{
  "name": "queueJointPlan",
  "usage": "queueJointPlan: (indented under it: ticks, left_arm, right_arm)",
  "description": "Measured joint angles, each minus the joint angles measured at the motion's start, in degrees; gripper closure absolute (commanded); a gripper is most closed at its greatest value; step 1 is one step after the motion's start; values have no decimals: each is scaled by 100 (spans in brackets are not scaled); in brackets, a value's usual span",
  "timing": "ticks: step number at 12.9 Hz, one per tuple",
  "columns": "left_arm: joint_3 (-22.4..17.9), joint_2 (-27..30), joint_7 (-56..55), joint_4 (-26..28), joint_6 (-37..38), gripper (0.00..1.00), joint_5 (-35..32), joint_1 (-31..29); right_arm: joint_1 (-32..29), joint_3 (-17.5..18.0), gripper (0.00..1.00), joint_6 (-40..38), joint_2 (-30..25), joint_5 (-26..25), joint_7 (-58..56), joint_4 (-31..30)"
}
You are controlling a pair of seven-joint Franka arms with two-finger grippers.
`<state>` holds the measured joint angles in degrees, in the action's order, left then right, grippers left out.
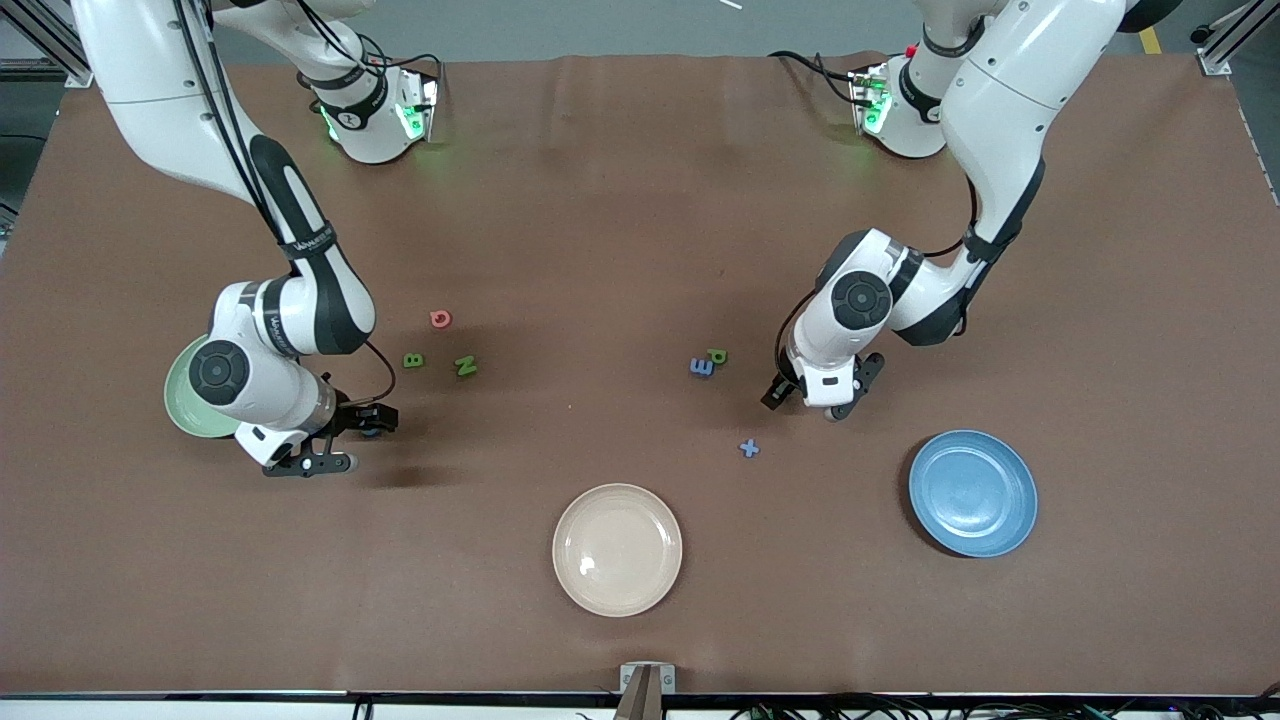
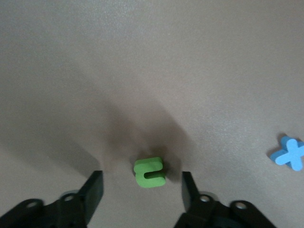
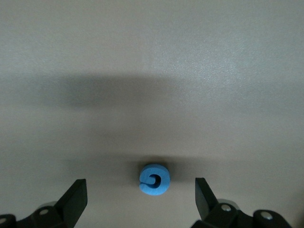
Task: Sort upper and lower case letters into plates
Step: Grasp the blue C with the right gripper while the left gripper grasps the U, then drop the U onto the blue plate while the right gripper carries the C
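Note:
My left gripper [image 1: 815, 403] is open and low over the table, with a small green letter [image 2: 149, 172] lying between its fingers [image 2: 95, 187]. My right gripper [image 1: 350, 443] is open too, with a small round blue letter [image 3: 155, 179] on the table between its fingers [image 3: 78, 194]. Both letters are hidden under the hands in the front view, except for a bit of the blue one. A red G [image 1: 440, 318], green B [image 1: 413, 360] and green N [image 1: 465, 366] lie near the right arm. A blue E [image 1: 702, 368], green P [image 1: 717, 355] and blue x [image 1: 749, 449] lie near the left gripper. The mint plate [image 1: 183, 405] is partly hidden by the right arm. The blue plate [image 1: 972, 492] is empty.
A cream plate [image 1: 617, 549] sits empty near the table's front edge, midway between the arms. The blue x also shows in the left wrist view [image 2: 289, 153]. The brown table [image 1: 620, 200] stretches wide between the arm bases.

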<state>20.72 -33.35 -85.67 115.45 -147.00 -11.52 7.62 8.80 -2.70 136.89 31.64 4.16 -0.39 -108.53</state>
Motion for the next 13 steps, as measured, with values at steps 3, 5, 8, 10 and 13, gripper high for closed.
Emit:
queueJointPlan:
  ticks: [3,5,8,10,13]
  left_arm:
    - [-2,-29,-2,6,0,62,0,0]
    - [-4,-42,-4,-12,-9,96,0,-2]
    - [-48,-37,-5,-69,-29,100,-40,-15]
    - [-192,-28,-5,-291,-28,100,-368,-57]
    - [-369,15,178,-900,346,100,-986,-335]
  right_arm:
    - [-4,-11,1,10,111,0,0,0]
    - [-5,-17,5,11,168,0,0,0]
    - [-6,-21,17,11,234,0,0,0]
    - [-8,-24,25,15,247,0,0,1]
    - [-12,-27,31,22,271,0,0,1]
